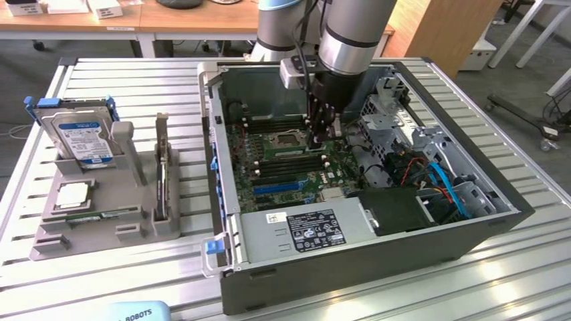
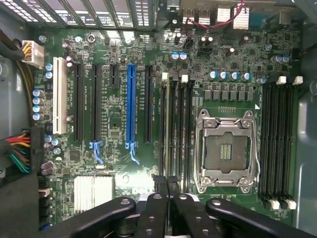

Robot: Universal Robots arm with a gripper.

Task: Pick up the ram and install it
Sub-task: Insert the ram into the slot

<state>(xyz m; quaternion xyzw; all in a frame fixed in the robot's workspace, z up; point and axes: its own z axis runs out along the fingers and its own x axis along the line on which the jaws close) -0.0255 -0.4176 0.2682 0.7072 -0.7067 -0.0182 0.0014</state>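
My gripper [image 1: 321,137] hangs inside the open computer case [image 1: 234,264], low over the motherboard [image 1: 267,144] beside the CPU socket [image 1: 287,140]. In the wrist view its dark fingertips [image 2: 159,182] are almost together, and the gripper [image 2: 166,181] is shut on a thin ram stick, seen edge-on between them. They sit at the end of a bank of memory slots [image 2: 184,129]. The thin pale strip in line with them is this stick, held above the slots. A green ram [image 1: 100,217] with a pale label lies flat on the grey holder [image 1: 53,249], far from the gripper.
The holder in the exterior view's left also carries a hard drive [image 1: 82,137], a square silver CPU chip [image 1: 71,194] and a dark stick on edge [image 1: 160,190]. Inside the case are a drive cage [image 1: 392,110], cables [image 1: 446,187] and a power supply [image 1: 303,231]. A second slot bank [image 2: 277,139] flanks the socket [image 2: 225,151].
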